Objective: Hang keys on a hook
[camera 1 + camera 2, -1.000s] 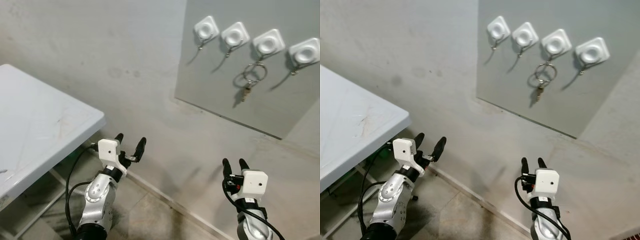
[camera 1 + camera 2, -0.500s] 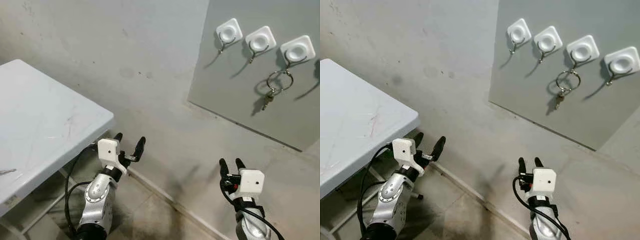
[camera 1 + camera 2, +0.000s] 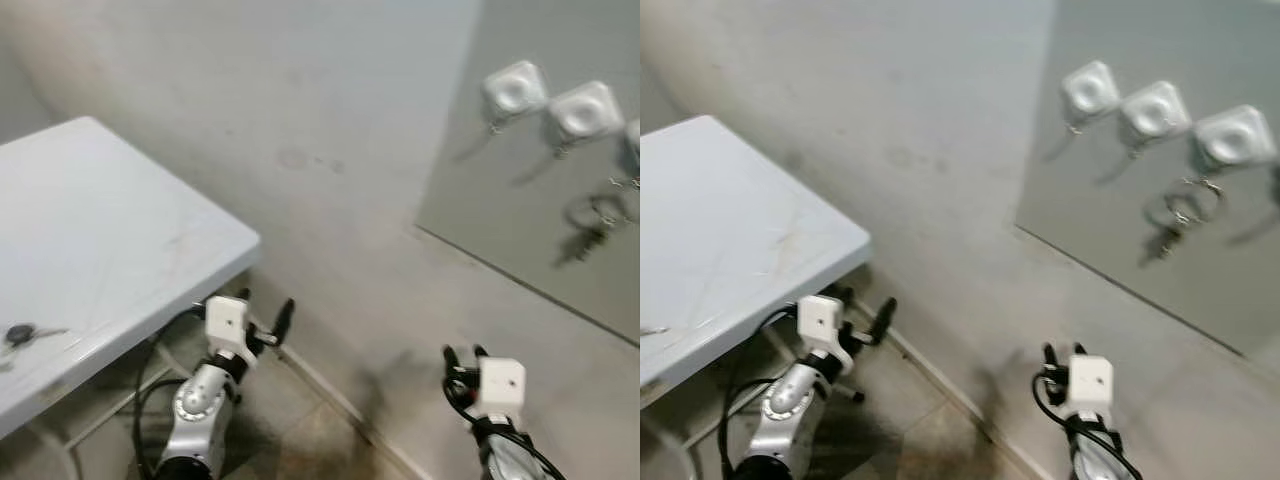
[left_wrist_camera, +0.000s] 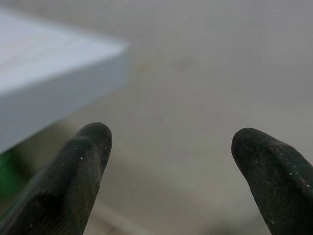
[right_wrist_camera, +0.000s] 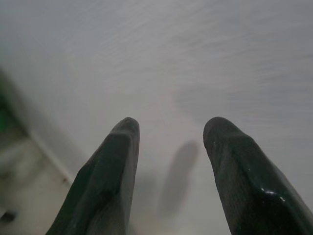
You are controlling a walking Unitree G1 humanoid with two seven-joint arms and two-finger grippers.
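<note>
My left gripper (image 3: 262, 318) hangs low beside the white table (image 3: 110, 240), its fingers spread wide with nothing between them. My right gripper (image 3: 462, 356) sits low near the base of the wall (image 3: 330, 120), fingers parted by a smaller gap, also empty. One key ring (image 3: 1178, 212) already hangs from the third hook (image 3: 1232, 135) on the grey panel (image 3: 1110, 210), up to my right. A small dark object (image 3: 18, 334), possibly another set of keys, lies on the table near its front edge, too blurred to be sure. The head views are smeared, so I judge any reach made now risks missing that object or nudging it off the table's edge. My left arm is also close beside the tabletop and could knock it when rising.
</note>
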